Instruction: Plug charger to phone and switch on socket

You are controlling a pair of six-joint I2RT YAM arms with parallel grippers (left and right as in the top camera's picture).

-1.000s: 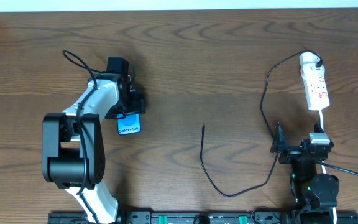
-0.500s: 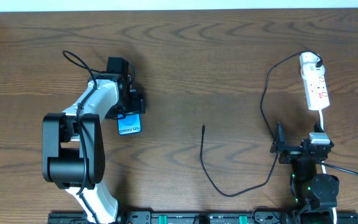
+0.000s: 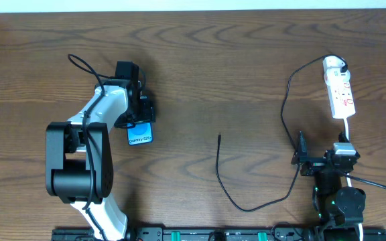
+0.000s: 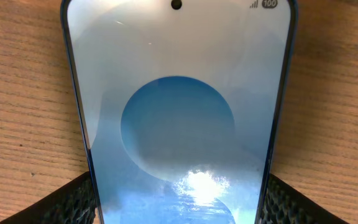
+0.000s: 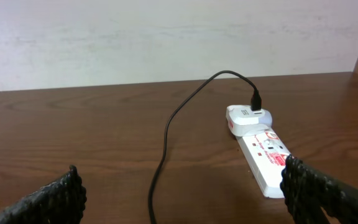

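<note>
Nearest your base, the right gripper point(image 5: 182, 199) stood wide and held nothing, with the charger cable point(image 3: 246, 208) running along the table point(image 3: 200, 60) just beside it. The cable's free tip point(image 3: 220, 137) lay bare on the wood, well apart from the phone point(image 3: 139, 136). You should have judged that cable light and limp. Held far back it would droop and twist, so the place to take it was just behind the tip, where it is stiffest.

Further out, your left gripper point(image 4: 179, 208) sat over the phone, which lay flat with its screen up and a pad point(image 4: 73, 199) at each long edge. Whether the pads pressed or merely flanked it, I cannot tell. The glass looked slick and the body thin, so those edges were where you could brace it.

Farthest off lay the power strip point(image 3: 341, 94), with the cable's black plug point(image 5: 257, 99) in a white adapter point(image 5: 246, 118) at its far end.
</note>
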